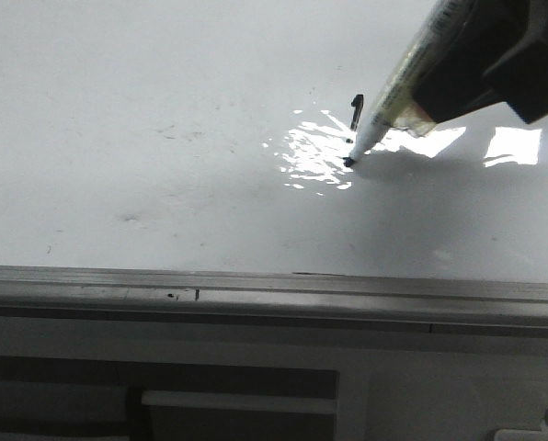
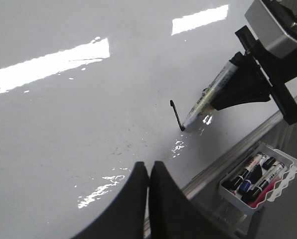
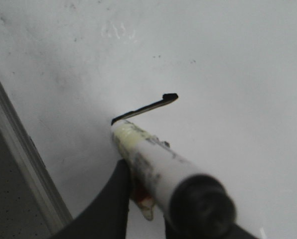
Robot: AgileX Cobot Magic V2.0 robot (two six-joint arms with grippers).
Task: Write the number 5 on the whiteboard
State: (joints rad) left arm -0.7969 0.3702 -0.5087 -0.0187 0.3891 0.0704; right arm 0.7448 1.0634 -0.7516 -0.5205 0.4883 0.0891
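So far only a short black stroke [image 1: 356, 110] of the number 5 shows on the whiteboard [image 1: 164, 138], a thin line with a small thicker blob at its far end, running from that blob to the marker's tip. The right gripper [image 1: 458, 87] is clamped on a marker [image 1: 403, 78], which slants down and away from it so that the dark tip touches the board at the near end of the stroke; in the right wrist view the marker [image 3: 158, 169] fills the foreground, its pale, stained barrel and black rear cap between the dark fingers [image 3: 111, 199], and the stroke [image 3: 146, 107] starts just beyond its tip. The left gripper [image 2: 148, 199] hangs over the board well apart from the stroke, its two dark fingers pressed together with nothing between them. From its camera the stroke [image 2: 177, 115] lies ahead of it, with the right gripper [image 2: 253, 82] and its marker [image 2: 208, 97] just beyond. The board's grey frame edge [image 1: 274, 289] runs on the near side of both grippers, and beyond that edge, off to the side of the right gripper, a white tray [image 2: 283, 172] holds several spare markers [image 2: 253, 174]. Faint grey smudges [image 1: 177, 133] mark the board away from the stroke, and bright glare patches lie around the marker's tip.
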